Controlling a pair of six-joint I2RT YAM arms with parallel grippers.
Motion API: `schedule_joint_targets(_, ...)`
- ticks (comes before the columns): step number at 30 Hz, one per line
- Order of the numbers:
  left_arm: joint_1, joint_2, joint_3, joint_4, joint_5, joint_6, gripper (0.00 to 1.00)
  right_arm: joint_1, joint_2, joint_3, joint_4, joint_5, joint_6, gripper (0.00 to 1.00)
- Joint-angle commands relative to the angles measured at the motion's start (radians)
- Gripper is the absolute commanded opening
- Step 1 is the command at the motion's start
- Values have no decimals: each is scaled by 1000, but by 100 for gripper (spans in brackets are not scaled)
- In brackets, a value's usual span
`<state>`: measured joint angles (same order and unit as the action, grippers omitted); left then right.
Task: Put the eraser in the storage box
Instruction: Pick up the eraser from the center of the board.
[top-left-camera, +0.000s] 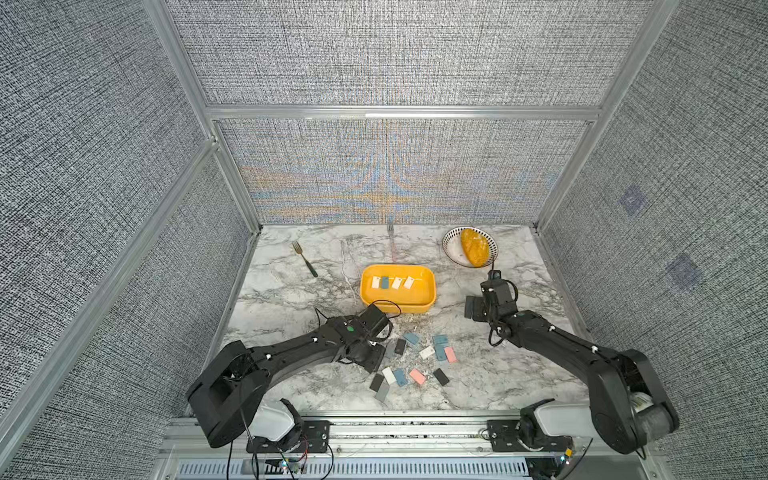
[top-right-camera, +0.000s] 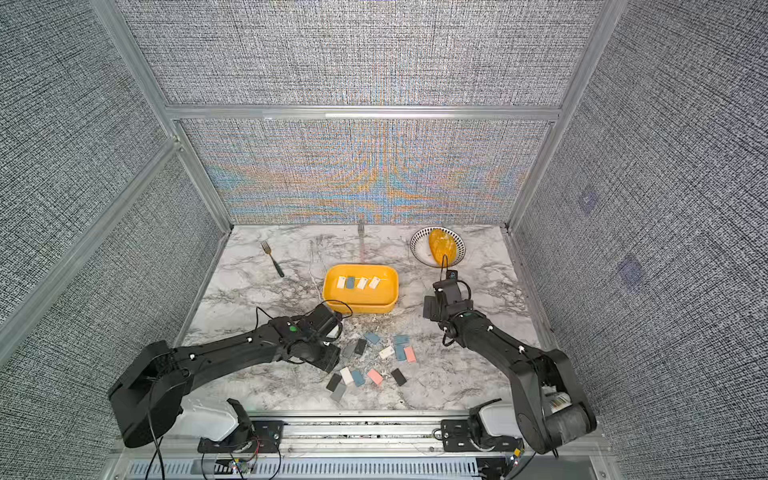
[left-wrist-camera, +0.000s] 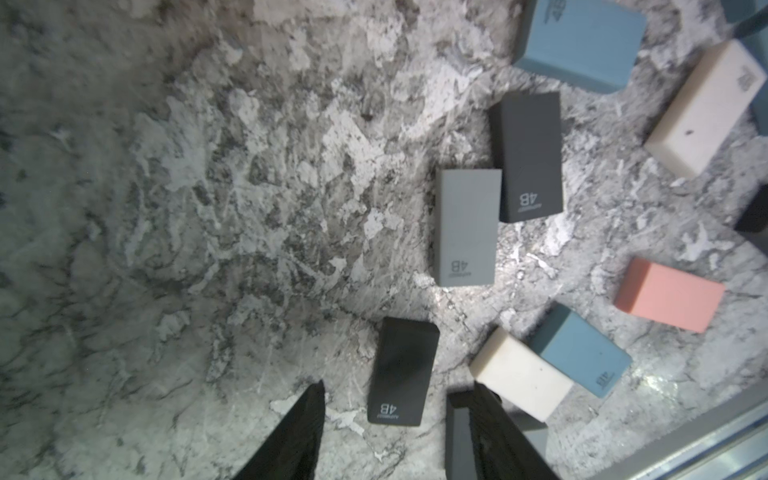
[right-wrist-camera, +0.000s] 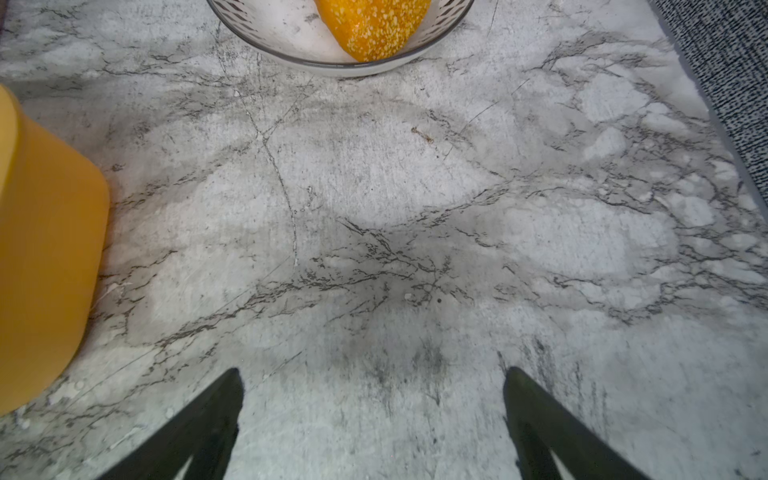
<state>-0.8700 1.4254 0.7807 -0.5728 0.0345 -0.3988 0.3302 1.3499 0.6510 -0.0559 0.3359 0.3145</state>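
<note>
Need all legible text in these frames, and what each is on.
"4B": grey eraser.
"4B": charcoal eraser beside it.
"4B": black eraser.
Fine print under each "4B": too small to read.
Marks on blue eraser and white eraser: blurred.
Top views: nothing legible.

L claw (left-wrist-camera: 399, 384) tips apart, black eraser (left-wrist-camera: 402, 372) btwn them.

Left of the eraser cluster (top-left-camera: 427, 352) your table (top-left-camera: 291, 303) is bare, though the left arm (top-left-camera: 291, 353) spans it. Inside the cluster blocks lie close, some touching; gaps are narrow. The storage box (top-left-camera: 415, 297) has its near half free, four erasers (top-left-camera: 385, 282) lining the far half. Between box and bowl (top-left-camera: 451, 249) you find open marble.
</note>
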Motion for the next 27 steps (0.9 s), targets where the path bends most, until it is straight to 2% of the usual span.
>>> schedule_joint_targets(1, -4, 18, -6, 17, -24, -14, 58, 3, -1, -3, 2, 8, 13, 98)
schedule_joint_targets(27, -32, 107, 1, 32, -57, -18, 55, 5, 0, -2, 4, 9, 12, 98)
